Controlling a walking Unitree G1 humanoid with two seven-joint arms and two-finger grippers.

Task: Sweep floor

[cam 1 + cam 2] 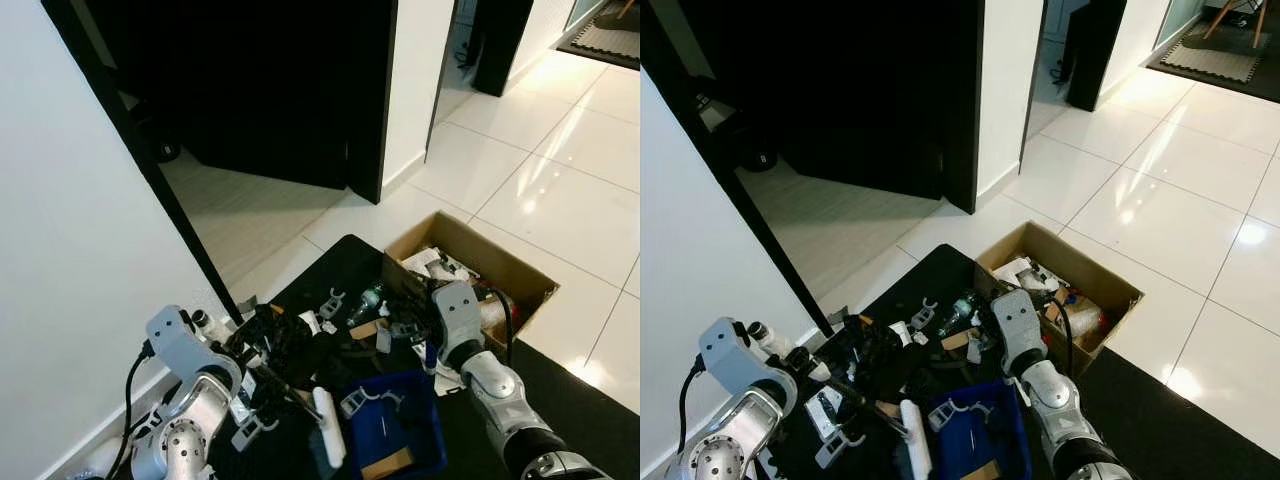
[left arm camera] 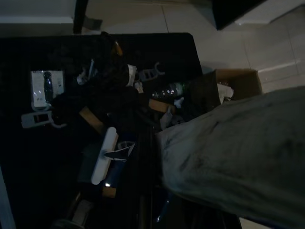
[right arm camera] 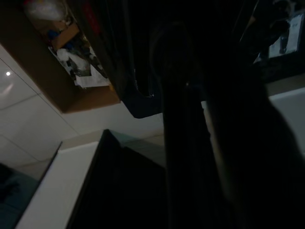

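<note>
My left gripper holds a dark-handled brush (image 1: pixel 328 425) with a long white head over the clutter on a black mat (image 1: pixel 340 260), and it is seen again as the brush (image 2: pixel 105 155) in the left wrist view. Beside it stands a blue bin (image 1: pixel 410 440) holding a white clip and a bit of cardboard. My left arm (image 1: pixel 190 400) reaches from the lower left, and its gripper (image 1: pixel 275 350) is over the dark pile of loose things. My right arm (image 1: pixel 470 350) comes in from the lower right, its gripper (image 1: pixel 405 330) low between the blue bin and an open cardboard box (image 1: pixel 520 275). The right wrist view is very dark.
The cardboard box is full of scraps and packaging. Small white clips (image 1: pixel 332 300), a bottle (image 1: pixel 366 297) and wood pieces litter the mat. A white wall (image 1: pixel 80 230) runs along my left. A dark open doorway (image 1: pixel 250 90) is ahead, and glossy white tiles (image 1: pixel 540 170) spread to the right.
</note>
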